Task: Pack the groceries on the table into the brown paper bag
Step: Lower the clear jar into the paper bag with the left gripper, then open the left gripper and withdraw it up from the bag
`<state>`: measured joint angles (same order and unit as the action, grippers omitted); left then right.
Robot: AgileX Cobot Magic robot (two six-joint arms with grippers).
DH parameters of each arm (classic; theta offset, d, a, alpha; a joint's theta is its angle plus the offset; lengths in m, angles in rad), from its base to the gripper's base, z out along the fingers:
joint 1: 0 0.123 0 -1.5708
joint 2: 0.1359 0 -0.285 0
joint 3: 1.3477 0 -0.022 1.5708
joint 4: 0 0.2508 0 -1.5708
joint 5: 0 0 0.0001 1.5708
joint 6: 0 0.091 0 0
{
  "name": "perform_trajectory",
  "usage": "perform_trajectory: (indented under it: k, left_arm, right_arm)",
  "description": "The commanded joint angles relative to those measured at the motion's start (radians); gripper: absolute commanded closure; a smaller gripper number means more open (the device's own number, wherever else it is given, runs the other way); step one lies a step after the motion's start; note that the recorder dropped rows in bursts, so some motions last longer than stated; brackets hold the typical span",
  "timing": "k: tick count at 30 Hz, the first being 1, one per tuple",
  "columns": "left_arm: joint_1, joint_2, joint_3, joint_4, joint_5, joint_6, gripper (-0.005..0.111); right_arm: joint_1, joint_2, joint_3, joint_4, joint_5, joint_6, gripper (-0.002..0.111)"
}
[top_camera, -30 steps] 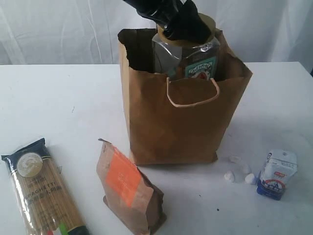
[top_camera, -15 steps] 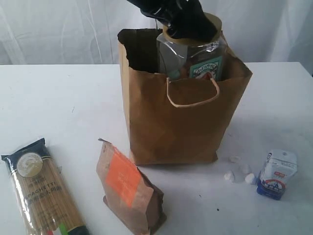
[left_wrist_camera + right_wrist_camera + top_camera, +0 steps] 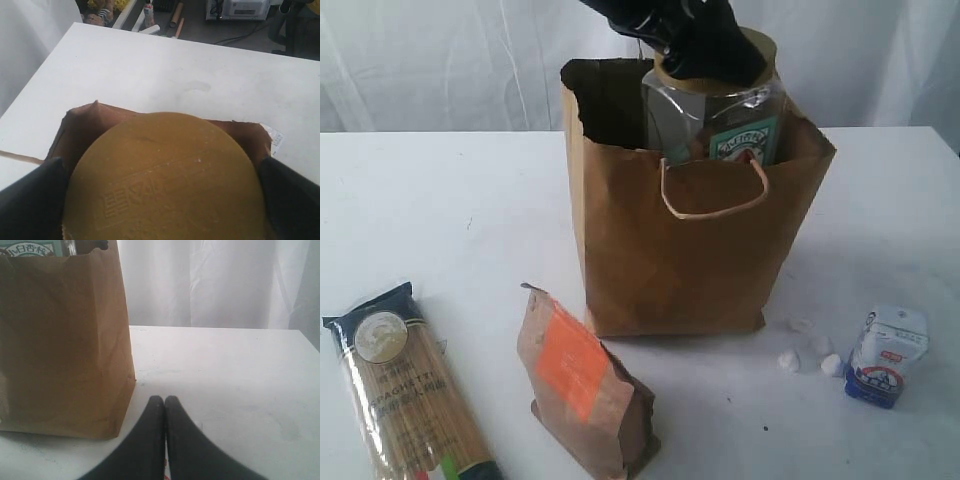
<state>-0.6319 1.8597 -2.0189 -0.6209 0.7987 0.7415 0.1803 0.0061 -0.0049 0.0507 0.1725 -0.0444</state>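
The brown paper bag (image 3: 680, 250) stands upright in the middle of the table (image 3: 450, 220). A tan-lidded clear jar (image 3: 715, 115) sticks out of its open top, and my left gripper (image 3: 705, 60) is open around the jar's lid (image 3: 165, 175), with black fingers (image 3: 30, 200) on either side. On the table lie a spaghetti packet (image 3: 405, 390) at front left, an orange-labelled brown pouch (image 3: 582, 385) before the bag, and a small white-blue packet (image 3: 887, 355) at front right. My right gripper (image 3: 165, 399) is shut and empty, low over the table beside the bag (image 3: 60, 340).
Tiny white lumps (image 3: 810, 355) lie between the bag and the white-blue packet. A white curtain hangs behind the table. Beyond the table's far edge in the left wrist view are floor clutter and equipment (image 3: 235, 9).
The jar and my left gripper shifted a little to the right inside the bag's mouth a second ago, then held still. The right gripper has not moved.
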Motion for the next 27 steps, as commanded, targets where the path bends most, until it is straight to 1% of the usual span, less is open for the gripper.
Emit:
perform_trajectory:
  k: [1,3,11,13,15,16,18,23,27]
  left_arm:
    - [0.001,-0.015,0.001,-0.036,0.014,-0.006,0.004]
    - [0.001,-0.015,0.001,-0.036,0.012,-0.006,0.001]
    - [0.001,-0.022,0.001,-0.050,0.009,-0.001,0.001]
    - [0.001,-0.020,0.001,-0.015,-0.049,0.056,0.001]
    - [0.001,-0.009,0.001,0.016,-0.089,-0.015,0.001]
    - [0.001,-0.009,0.001,0.008,-0.080,-0.064,0.001]
    - [-0.006,-0.011,0.001,0.001,-0.046,-0.052,0.001]
    - [-0.023,-0.013,0.001,0.010,-0.027,-0.049,0.001]
    - [-0.021,-0.022,0.001,-0.007,-0.001,-0.094,0.001]
  right_arm:
    - [-0.011,-0.006,0.005,0.002,-0.002,-0.005,0.108]
    - [-0.011,-0.006,0.005,0.002,-0.002,-0.005,0.108]
    - [-0.011,-0.006,0.005,0.002,-0.002,-0.005,0.108]
    - [-0.011,-0.006,0.005,0.002,-0.002,-0.005,0.108]
    - [-0.011,-0.006,0.005,0.002,-0.002,-0.005,0.108]
    - [-0.011,-0.006,0.005,0.002,-0.002,-0.005,0.108]
    - [-0.011,-0.006,0.005,0.002,-0.002,-0.005,0.108]
    - [-0.011,-0.006,0.005,0.002,-0.002,-0.005,0.108]
    - [-0.011,-0.006,0.005,0.002,-0.002,-0.005,0.108]
